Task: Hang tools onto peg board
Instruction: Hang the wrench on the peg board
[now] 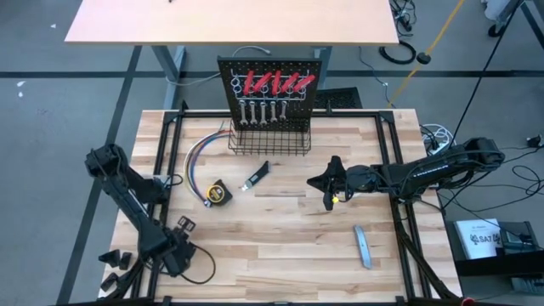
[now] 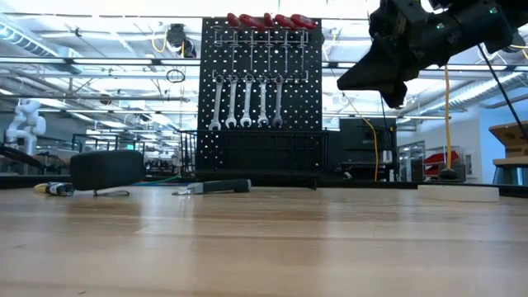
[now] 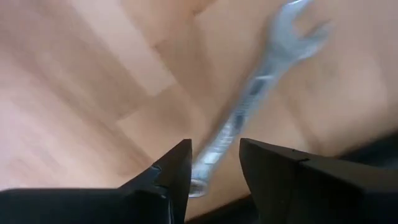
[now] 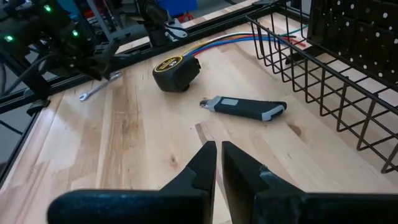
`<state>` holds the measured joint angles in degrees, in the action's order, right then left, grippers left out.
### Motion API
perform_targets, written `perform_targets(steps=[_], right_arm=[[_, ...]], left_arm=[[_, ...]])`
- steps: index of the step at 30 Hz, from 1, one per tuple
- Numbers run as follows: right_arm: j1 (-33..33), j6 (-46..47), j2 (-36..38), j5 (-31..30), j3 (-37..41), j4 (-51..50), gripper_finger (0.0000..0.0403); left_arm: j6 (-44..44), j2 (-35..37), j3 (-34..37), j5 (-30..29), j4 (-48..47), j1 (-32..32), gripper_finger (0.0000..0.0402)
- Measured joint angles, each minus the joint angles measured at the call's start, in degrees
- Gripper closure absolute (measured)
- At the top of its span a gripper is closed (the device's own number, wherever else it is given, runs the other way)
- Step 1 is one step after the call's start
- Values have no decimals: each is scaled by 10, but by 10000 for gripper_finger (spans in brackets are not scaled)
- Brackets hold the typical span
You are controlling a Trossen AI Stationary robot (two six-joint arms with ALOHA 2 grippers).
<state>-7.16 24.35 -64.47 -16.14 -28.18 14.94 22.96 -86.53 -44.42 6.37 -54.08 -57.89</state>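
Beneath the left gripper's (image 3: 214, 171) dark fingers near the bench's front-left corner was a silver open-end wrench (image 3: 249, 102). Mid-bench, the right gripper (image 4: 218, 163) hovered nearly closed, empty. Red-handled tools (image 1: 278, 82) and five wrenches (image 1: 262, 111) hung on the upright black perforated peg board (image 1: 274, 68) at the back edge; I could not tell what its black wire basket (image 1: 269, 140) held.

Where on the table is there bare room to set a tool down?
Bare wood lies between the grey bar and the left gripper. It is crowded near the basket, with the wires, tape measure and knife.
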Motion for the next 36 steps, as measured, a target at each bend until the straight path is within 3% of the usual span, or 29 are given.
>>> perform_targets(steps=[5,11,16,28,36], right_arm=[[0,-2,0,0,0,3,383],[0,-2,0,0,0,3,383],[0,-11,0,-2,0,3,383],[0,-13,0,-2,0,8,383],[0,-13,0,-2,0,12,383]], left_arm=[[-16,-35,0,-57,-15,-12,261],[-55,-65,-2,-43,-13,-10,261],[-75,-67,-4,-73,6,-2,264],[-169,-67,-20,-96,28,60,380],[-210,-53,-92,-226,29,109,401]])
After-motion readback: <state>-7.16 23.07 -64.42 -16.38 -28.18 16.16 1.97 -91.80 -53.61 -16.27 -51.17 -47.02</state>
